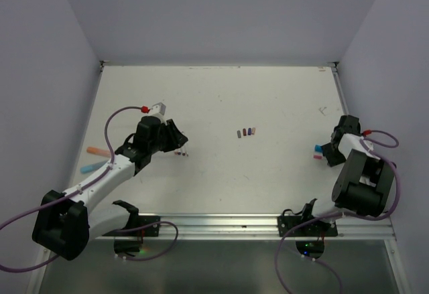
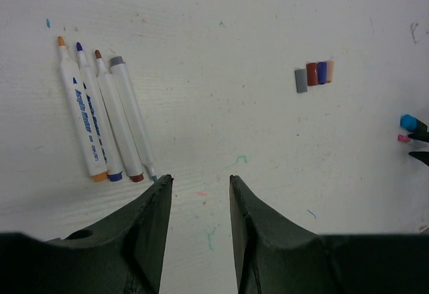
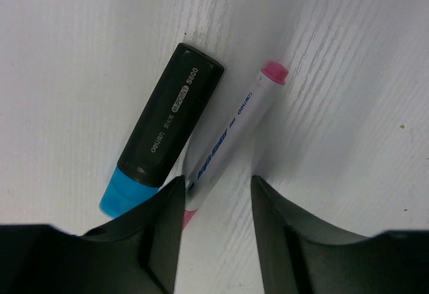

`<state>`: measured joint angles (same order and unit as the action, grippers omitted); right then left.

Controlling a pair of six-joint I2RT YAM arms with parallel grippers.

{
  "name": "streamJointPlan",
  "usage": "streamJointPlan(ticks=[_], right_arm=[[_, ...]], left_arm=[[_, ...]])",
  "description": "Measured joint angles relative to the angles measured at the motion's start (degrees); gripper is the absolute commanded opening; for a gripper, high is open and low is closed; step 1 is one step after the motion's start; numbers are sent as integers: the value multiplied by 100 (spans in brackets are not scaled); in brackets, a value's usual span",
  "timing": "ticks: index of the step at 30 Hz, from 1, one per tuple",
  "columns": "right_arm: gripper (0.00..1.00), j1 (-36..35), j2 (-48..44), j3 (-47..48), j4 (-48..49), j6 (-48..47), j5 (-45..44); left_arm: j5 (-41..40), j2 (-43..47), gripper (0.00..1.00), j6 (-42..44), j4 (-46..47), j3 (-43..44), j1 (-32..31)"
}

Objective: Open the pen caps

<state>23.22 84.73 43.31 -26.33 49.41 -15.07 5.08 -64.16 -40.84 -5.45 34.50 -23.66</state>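
Observation:
Four small pen caps, grey (image 2: 301,80), dark red (image 2: 312,74), purple (image 2: 322,72) and pink (image 2: 330,71), lie in a row at mid-table (image 1: 246,132). Four white pens (image 2: 110,123) lie side by side with bare tips, left of my left gripper (image 2: 199,179), which stands open and empty over bare table. My right gripper (image 3: 216,183) is open at the table's right. A white pen (image 3: 231,130) with pink ends reaches between its jaws, close to the left finger. Beside that pen lies a black highlighter (image 3: 171,116) with its blue cap (image 3: 124,192) on.
An orange marker (image 1: 97,151) and a pale blue one (image 1: 89,169) lie near the left wall beside my left arm. Walls close the table on the left, back and right. A metal rail (image 1: 234,224) runs along the near edge.

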Motion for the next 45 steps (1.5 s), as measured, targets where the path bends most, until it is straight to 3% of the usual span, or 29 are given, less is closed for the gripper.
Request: streamJointPlan(ticks=[8, 9, 10, 12, 20, 27, 32, 39, 41, 45], right_arm=[[27, 17, -125, -149, 83, -61, -44], [23, 24, -175, -201, 92, -61, -37], [12, 28, -243, -258, 105, -57, -33], [0, 33, -361, -354, 90, -63, -2], [0, 31, -1130, -844, -282, -66, 133], [0, 33, -2944, -975, -1340, -227, 162], [0, 33, -3917, -470, -1722, -573, 839], [0, -227, -3462, -103, -1484, -1316, 2610], [0, -678, -3064, -85, -1283, -1515, 2900], [0, -2286, -2243, 96, -907, -1762, 3156]], left_arm=[[17, 17, 42, -4, 0, 0, 0], [24, 37, 42, -4, 0, 0, 0], [33, 66, 42, -4, 0, 0, 0], [57, 136, 42, -7, 2, 0, -2], [157, 520, 42, -13, -24, -66, -4], [461, 824, 42, -9, -31, -68, -4], [863, 872, 43, -9, -26, -68, -17], [1475, 688, 43, -118, 315, -68, -155], [1644, 562, 43, -221, 588, -68, -214], [1882, 212, 43, -466, 1187, -68, -396]])
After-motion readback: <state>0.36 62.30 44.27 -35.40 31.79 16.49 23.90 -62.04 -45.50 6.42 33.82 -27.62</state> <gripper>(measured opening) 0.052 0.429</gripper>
